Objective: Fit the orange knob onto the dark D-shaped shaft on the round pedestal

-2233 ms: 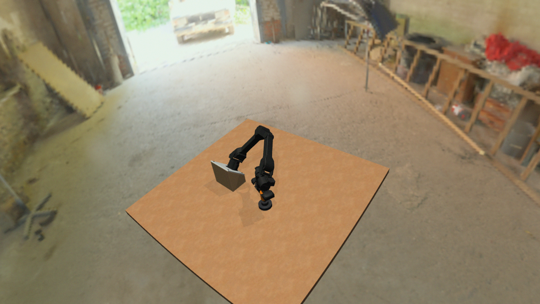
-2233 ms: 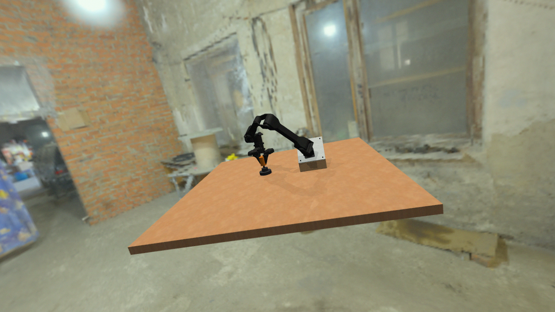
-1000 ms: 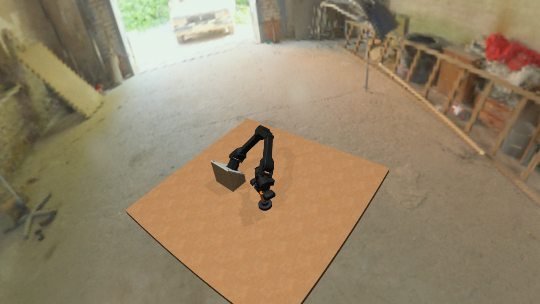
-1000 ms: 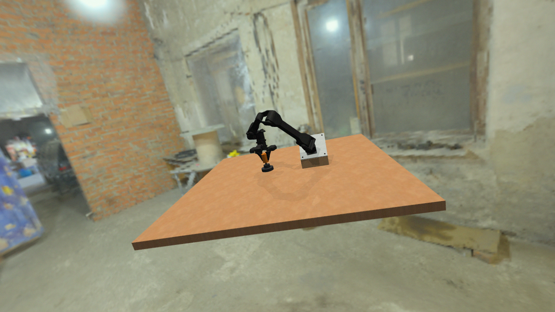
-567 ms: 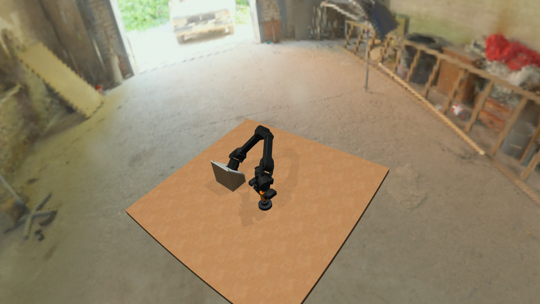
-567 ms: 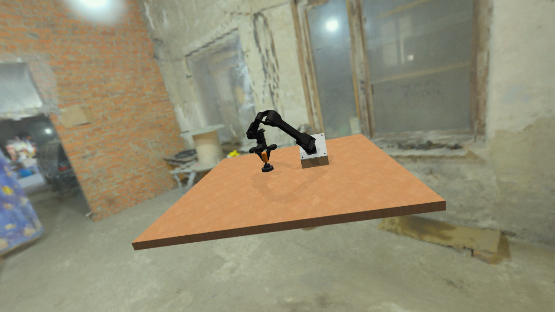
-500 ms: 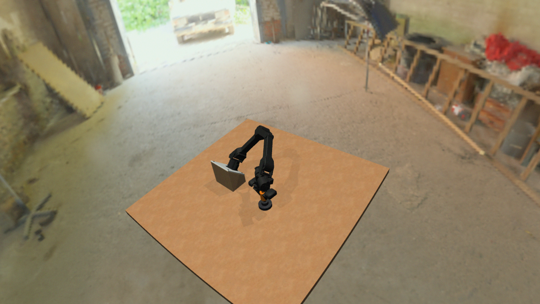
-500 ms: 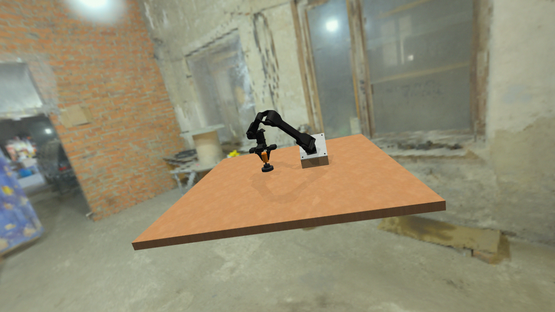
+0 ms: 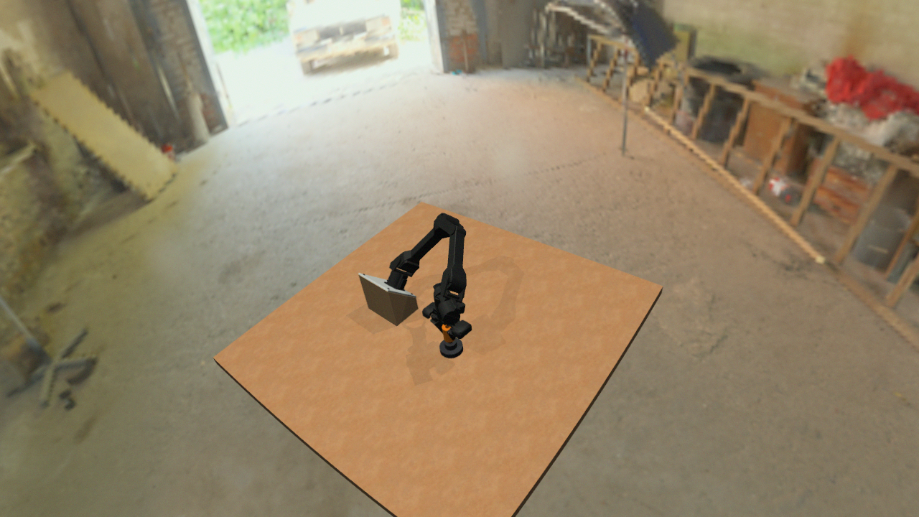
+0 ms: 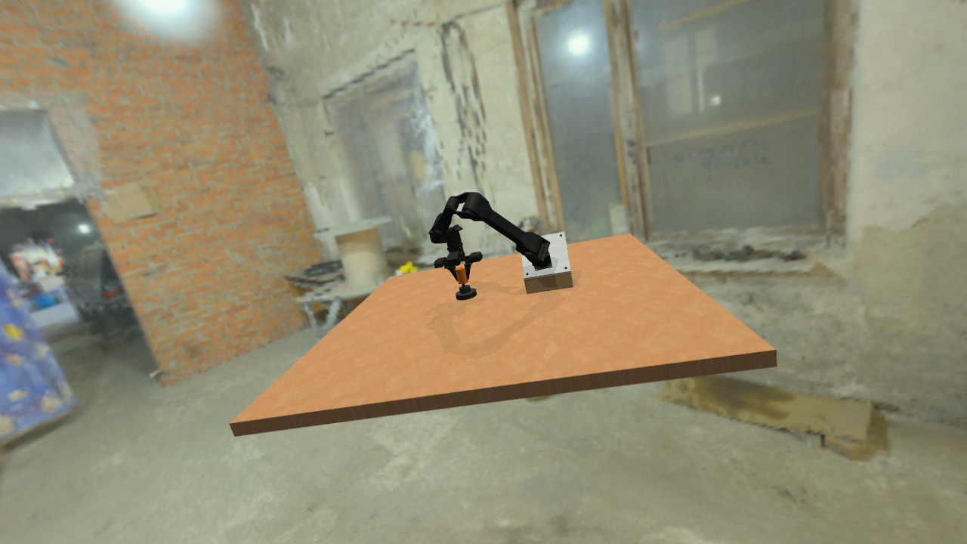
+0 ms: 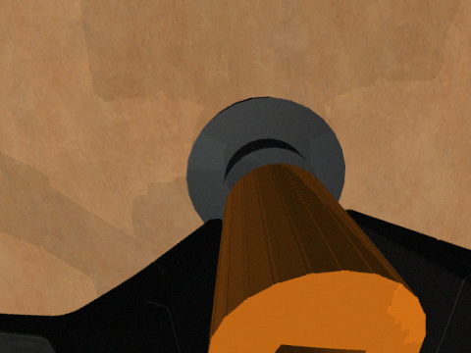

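The claw (image 9: 447,331) (image 10: 461,273) is gripping the knob (image 9: 446,334) (image 10: 461,274) (image 11: 314,314) by its sides, leaving its lower end free above the pedestal (image 9: 451,350) (image 10: 465,295) (image 11: 275,115). It is apparently being kept upright so that turning can bring the hidden flats into line.

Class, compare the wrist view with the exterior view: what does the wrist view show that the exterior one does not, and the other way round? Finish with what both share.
Only the wrist view: the dark opening in the knob's top face, with one straight edge in sight.

Only the exterior view: the arm's white mounting plate, the brick wall and a yellow object beyond the table.

Both: the orange knob held in the gripper, the round pedestal beneath it, and the tabletop.
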Motion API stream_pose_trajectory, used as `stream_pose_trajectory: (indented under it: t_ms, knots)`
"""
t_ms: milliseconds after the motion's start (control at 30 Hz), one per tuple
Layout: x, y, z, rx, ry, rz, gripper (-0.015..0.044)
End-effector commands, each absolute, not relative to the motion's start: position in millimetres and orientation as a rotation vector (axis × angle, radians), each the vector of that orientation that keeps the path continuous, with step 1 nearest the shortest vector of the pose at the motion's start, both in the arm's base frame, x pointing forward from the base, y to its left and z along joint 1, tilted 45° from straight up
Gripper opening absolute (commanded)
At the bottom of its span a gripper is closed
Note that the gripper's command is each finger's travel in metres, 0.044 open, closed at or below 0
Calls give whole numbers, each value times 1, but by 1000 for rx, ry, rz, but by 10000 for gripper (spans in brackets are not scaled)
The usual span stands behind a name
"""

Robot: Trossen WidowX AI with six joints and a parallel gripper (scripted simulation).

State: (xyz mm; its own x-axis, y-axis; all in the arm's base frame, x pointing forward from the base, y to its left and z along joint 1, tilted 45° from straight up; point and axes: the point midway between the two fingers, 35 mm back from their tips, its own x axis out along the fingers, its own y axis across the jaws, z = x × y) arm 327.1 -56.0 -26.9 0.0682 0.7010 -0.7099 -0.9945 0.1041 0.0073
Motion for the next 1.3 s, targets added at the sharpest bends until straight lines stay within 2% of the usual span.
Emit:
stream_pose_trajectory:
  t_ms: [0,1267]
  knots:
    - [325,-55,-27,-574,643,1390,0]
    - [329,-58,-26,-740,500,1467,0]
